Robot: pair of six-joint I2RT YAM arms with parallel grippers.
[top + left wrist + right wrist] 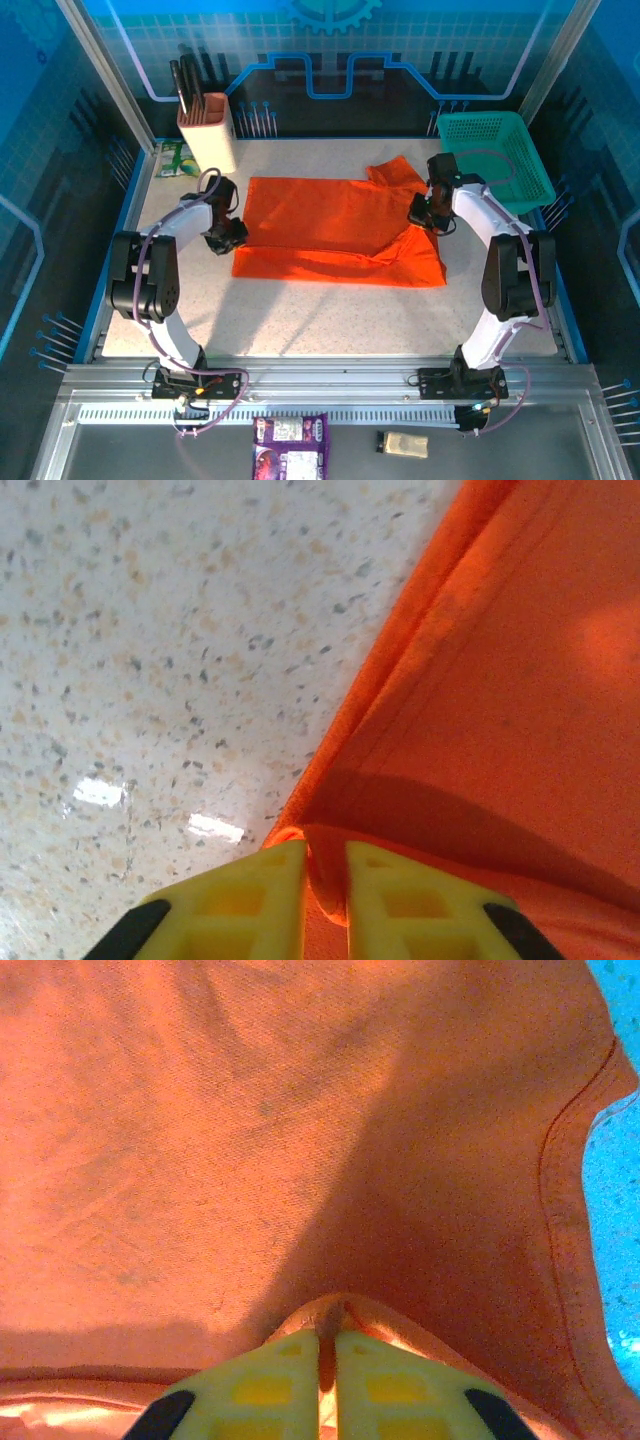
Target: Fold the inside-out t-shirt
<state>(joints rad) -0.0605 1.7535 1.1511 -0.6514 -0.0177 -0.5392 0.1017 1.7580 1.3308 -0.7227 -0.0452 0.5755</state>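
Note:
The inside-out t-shirt [330, 225], bright orange, lies folded into a wide flat band across the middle of the table, one sleeve poking up at the back right. My left gripper [232, 238] sits low at the shirt's left edge. In the left wrist view its yellow fingers [265, 900] hold a fold of the shirt's edge [500, 700] between them, just off the speckled tabletop [150, 630]. My right gripper [420, 215] is at the shirt's right side by the sleeve. Its fingers [385, 1380] stand nearly together, pinching a ridge of orange cloth [250, 1140].
A teal mesh basket [495, 150] stands at the back right corner, close behind the right arm. A beige holder with dark handles [207, 135] and a green packet [172, 160] are at the back left. Bare tabletop [330, 320] lies in front of the shirt.

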